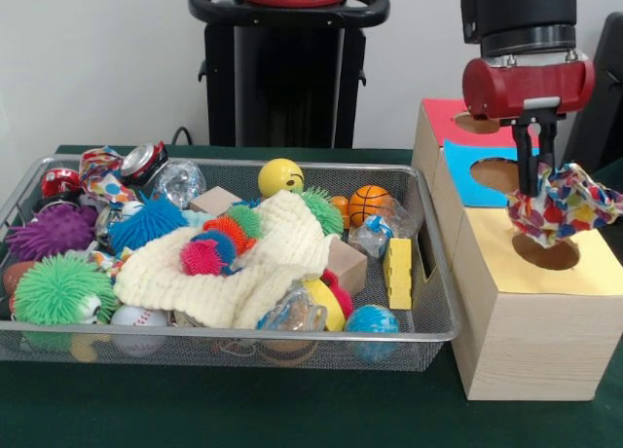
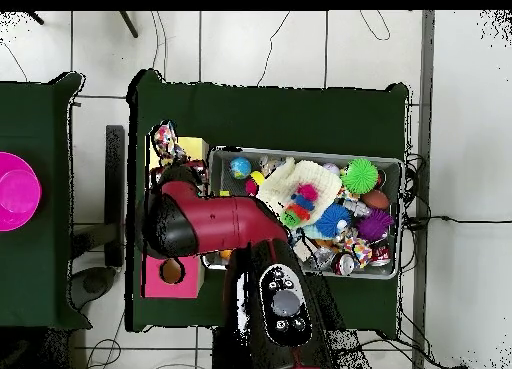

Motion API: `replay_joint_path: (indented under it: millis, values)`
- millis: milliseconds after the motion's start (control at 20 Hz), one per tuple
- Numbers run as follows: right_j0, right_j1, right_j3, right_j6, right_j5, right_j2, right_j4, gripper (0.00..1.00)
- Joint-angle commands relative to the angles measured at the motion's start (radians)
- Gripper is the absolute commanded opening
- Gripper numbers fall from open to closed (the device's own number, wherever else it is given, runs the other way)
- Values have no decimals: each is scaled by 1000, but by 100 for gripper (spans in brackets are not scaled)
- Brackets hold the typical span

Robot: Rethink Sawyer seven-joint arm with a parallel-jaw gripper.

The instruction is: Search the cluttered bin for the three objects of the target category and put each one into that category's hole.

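My gripper (image 1: 538, 187) hangs over the yellow-topped wooden box (image 1: 535, 302) and is shut on a spotted cloth (image 1: 562, 206), white with coloured spots. The cloth dangles just above the round hole (image 1: 547, 252) in the yellow top. In the overhead view the same cloth (image 2: 165, 142) shows beside the yellow top (image 2: 192, 149), with the arm covering the gripper. The wire mesh bin (image 1: 436, 302) lies left of the boxes, full of toys. Another spotted cloth (image 1: 101, 169) lies at the bin's back left corner.
A large cream waffle cloth (image 1: 243, 263) covers the bin's middle, among spiky balls, a yellow ball (image 1: 280, 176), a small basketball (image 1: 370, 204) and wooden blocks. The blue-topped box (image 1: 465, 180) and red-topped box (image 1: 440, 117) stand behind the yellow one. A magenta bowl (image 2: 15, 190) sits on a separate table.
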Motion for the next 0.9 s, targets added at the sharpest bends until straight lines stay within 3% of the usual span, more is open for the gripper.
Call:
replay_joint_path:
  millis: [50, 250, 500, 900]
  values:
    - [-3, 52, 67, 221, -45, -34, 15, 0]
    - [15, 77, 64, 207, -31, -66, 23, 0]
    - [-1, 120, 72, 214, -104, -57, 7, 0]
    - [-17, 177, 97, 240, -167, 2, 19, 0]
